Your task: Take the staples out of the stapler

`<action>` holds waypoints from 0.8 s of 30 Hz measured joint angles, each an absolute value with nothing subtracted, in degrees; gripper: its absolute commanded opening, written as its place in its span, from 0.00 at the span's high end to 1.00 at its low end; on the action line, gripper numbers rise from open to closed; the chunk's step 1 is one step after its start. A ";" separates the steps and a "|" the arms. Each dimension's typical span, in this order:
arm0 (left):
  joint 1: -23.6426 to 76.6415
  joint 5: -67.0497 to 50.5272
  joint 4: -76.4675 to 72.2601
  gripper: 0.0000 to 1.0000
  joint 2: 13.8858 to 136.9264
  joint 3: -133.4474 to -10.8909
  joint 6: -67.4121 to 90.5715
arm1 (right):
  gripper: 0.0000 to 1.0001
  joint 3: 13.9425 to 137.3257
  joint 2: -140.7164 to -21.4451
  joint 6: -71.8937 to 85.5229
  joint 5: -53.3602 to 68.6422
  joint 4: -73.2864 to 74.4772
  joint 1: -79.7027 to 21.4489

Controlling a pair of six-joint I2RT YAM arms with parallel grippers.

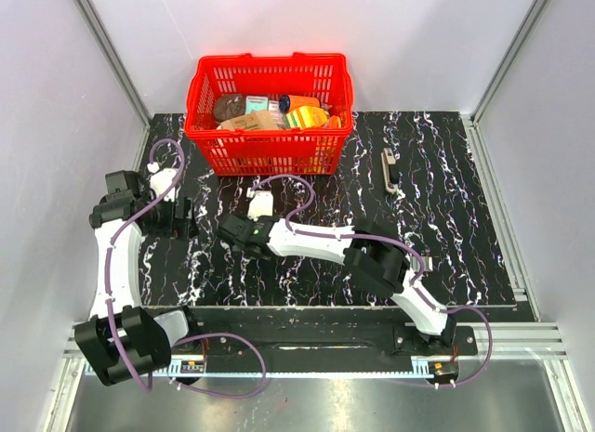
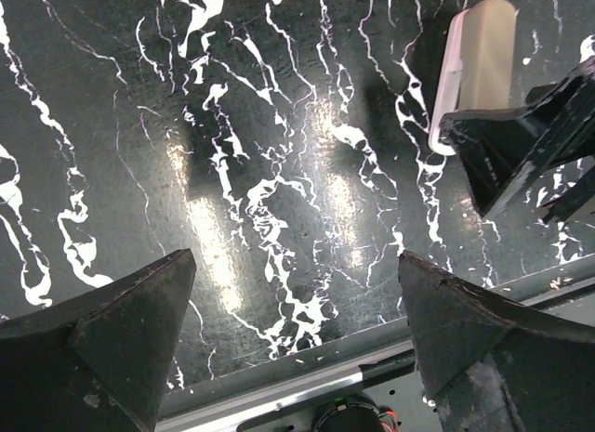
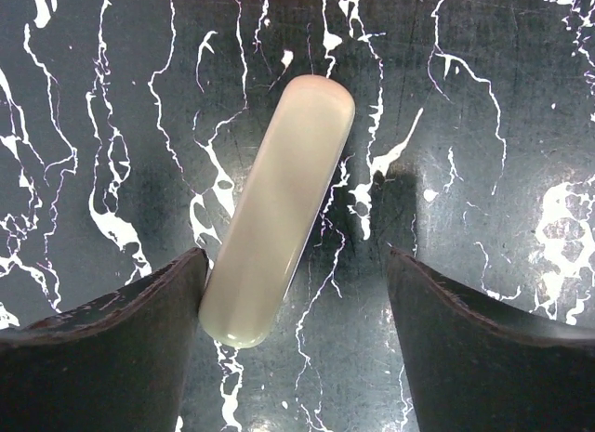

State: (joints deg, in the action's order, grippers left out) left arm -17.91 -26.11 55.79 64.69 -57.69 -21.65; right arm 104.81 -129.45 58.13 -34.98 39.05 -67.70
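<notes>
A slim dark object with a pale strip lies flat on the right part of the black, white-veined worktop [image 1: 446,237], to the right of the red basket [image 1: 270,144] and apart from it. Its long axis runs roughly from the near edge toward the back wall, with the far end leaning slightly left; at this size we cannot tell which end is the front. This object is well apart from both arms, and nothing touches it. We find the right tool [image 3: 296,265] reaching across to the left-centre of the worktop with its fingers spread wide. Between them lies the stapler, a pale, rounded, elongated object [image 3: 279,209], flat on the worktop and set obliquely; in the right wrist view its near end sits against the finger on the left, while a clear gap separates it from the other finger. The left tool [image 2: 296,260] is likewise spread, with only bare worktop between its fingers. In the left wrist view the pale object and one dark finger of the right tool appear at the upper right. We see the basket at the back edge of the worktop, filled with assorted packaged goods.
</notes>
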 measured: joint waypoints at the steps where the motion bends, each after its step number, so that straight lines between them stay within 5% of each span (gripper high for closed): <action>1: -17.98 -25.63 55.57 0.01 64.25 -57.23 -21.98 | 0.23 104.84 -129.45 58.28 -34.98 38.94 -67.64; 12: -18.02 -22.46 53.36 0.01 62.11 -53.76 -24.27 | 0.52 104.81 -129.45 58.37 -34.83 36.88 -66.87; 20: -18.00 -21.96 52.16 0.01 62.00 -53.08 -24.64 | 0.59 102.98 -129.45 57.89 -33.10 34.41 -66.32; 24: -18.02 -21.98 52.10 0.01 62.00 -52.84 -24.82 | 0.75 102.67 -129.45 57.74 -32.40 34.04 -65.98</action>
State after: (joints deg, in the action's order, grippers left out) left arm -18.02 -21.98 52.10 62.00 -52.84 -24.82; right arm 102.67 -129.45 57.74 -32.40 34.04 -65.98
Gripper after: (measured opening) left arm 0.988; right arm 0.406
